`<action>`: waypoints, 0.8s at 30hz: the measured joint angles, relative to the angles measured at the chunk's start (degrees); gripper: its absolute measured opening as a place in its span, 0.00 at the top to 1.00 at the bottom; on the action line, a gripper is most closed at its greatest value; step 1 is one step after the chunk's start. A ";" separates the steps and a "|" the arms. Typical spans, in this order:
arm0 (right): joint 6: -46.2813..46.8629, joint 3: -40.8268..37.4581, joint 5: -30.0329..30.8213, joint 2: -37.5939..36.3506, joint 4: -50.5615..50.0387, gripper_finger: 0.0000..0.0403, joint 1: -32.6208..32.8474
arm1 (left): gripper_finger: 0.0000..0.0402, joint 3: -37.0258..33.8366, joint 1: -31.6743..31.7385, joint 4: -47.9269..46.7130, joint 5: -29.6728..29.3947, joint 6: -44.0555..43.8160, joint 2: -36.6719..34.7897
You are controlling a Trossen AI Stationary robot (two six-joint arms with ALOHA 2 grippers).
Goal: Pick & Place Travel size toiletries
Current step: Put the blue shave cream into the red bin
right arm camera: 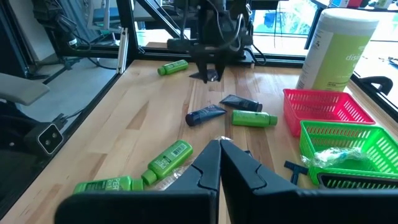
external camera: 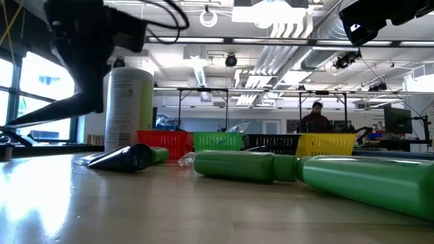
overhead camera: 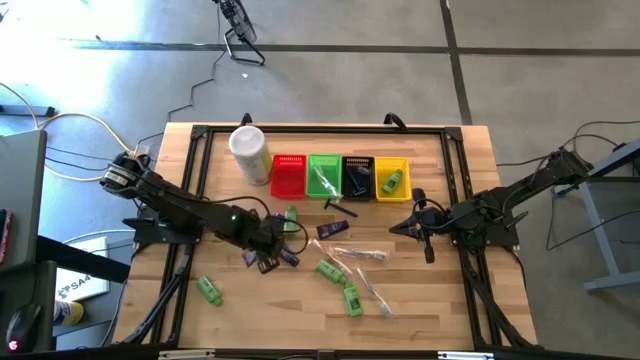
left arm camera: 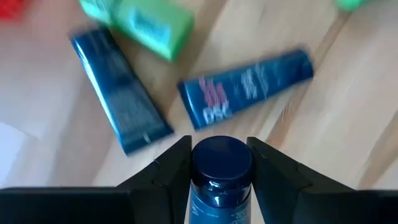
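My left gripper (overhead camera: 266, 250) hangs over the middle-left of the table, shut on a dark navy tube (left arm camera: 221, 168). Below it lie two more navy tubes (left arm camera: 121, 102) (left arm camera: 249, 84) and a green mini bottle (left arm camera: 140, 22). More green bottles (overhead camera: 209, 290) (overhead camera: 330, 270) (overhead camera: 352, 300) and clear wrapped sticks (overhead camera: 360, 253) lie flat on the wood. The right gripper (right arm camera: 219, 149) is shut and touches nothing, waiting at the table's right (overhead camera: 415, 225). My left gripper pinches the navy tube between its two fingers (left arm camera: 171, 171), which stand on either side of its round cap end (left arm camera: 221, 158). The fingers point down from above and cross the tube. In the right wrist view the tube (right arm camera: 211, 76) sticks out to the side of the fingers, clear of the table.
Along the far edge stand a tall white canister (overhead camera: 249, 152) and a row of baskets: red (overhead camera: 288, 175), green (overhead camera: 324, 175), black (overhead camera: 357, 178) and yellow (overhead camera: 391, 178), the yellow one holding a green bottle. A person shows in the room beyond (external camera: 316, 115).
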 joint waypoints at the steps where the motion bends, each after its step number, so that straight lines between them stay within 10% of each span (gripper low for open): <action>1: 0.00 0.01 0.00 0.00 0.00 0.99 0.00 | 0.66 0.92 0.40 -0.39 -1.36 0.52 0.00; 24: -0.02 0.01 0.00 0.00 -0.02 0.99 0.00 | 0.66 7.13 17.96 20.57 -8.53 16.87 0.17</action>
